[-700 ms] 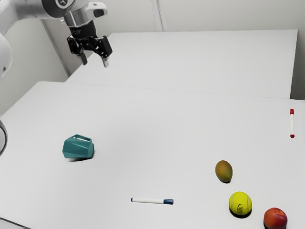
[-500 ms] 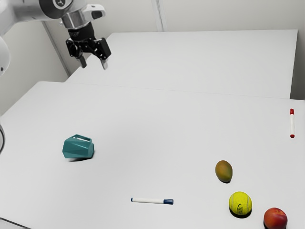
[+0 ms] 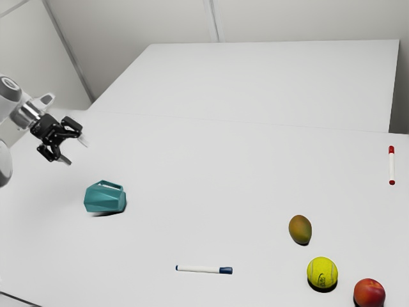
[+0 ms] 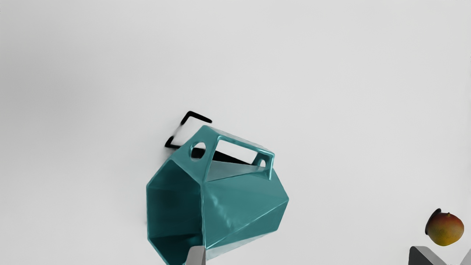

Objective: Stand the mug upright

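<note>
Hanging above the table [image 3: 223,192] at the exterior view's left, the gripper [image 3: 75,151] has its two fingers spread wide with nothing pinched between them, and it tilts so that the tips point down and toward the exterior view's right. The teal mug [image 3: 105,199] lies on its side on the table, below the gripper and apart from it. Its handle [image 4: 244,143] rises from the upper side, and in the wrist view its open mouth [image 4: 174,209] faces away from the mango [image 3: 300,229]. One fingertip overlaps the mug's rim in that view, while the other lies well to the side, near the mango in the picture. Toward the exterior view's right, the mango, a yellow tennis ball [image 3: 322,272] and a red-orange fruit [image 3: 369,293] form a slanting row, near one another but apart. A blue-capped marker [image 3: 203,269] lies between the mug and the ball, and a red-capped marker [image 3: 392,165] rests beyond the mango, near the exterior view's right edge.
</note>
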